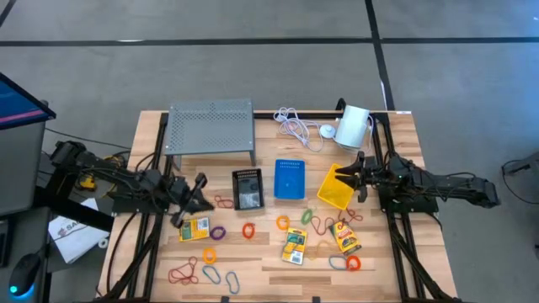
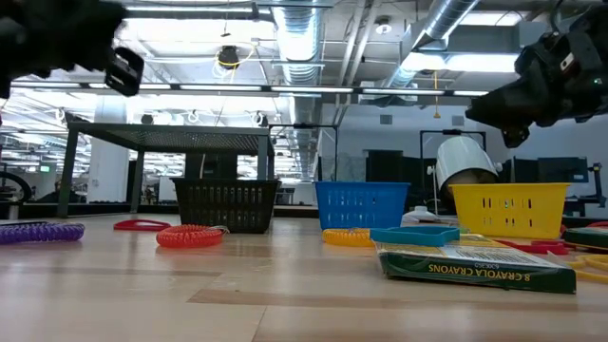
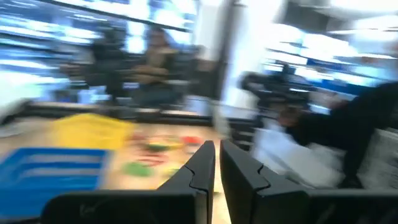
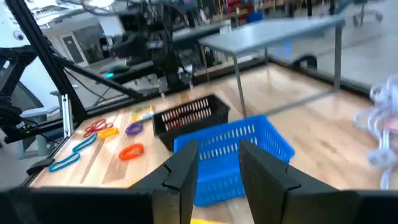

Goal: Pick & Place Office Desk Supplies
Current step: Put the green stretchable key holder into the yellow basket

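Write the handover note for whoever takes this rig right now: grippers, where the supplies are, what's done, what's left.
Left gripper: shut, empty, raised over the table's left side.
Right gripper: fingers part open, nothing between them, raised above the yellow bin.
Black bin, blue bin and yellow bin sit in a row mid-table.
Loops and crayon packets lie scattered on the front half.
Done: cannot tell what is binned.
Left: nearly all loops and packets.

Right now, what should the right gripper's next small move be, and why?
Probably swing the right gripper off the yellow slotted plastic bin toward the yellow card packet lying nearby: its fingers stand apart with nothing between them, and that packet is not yet binned.
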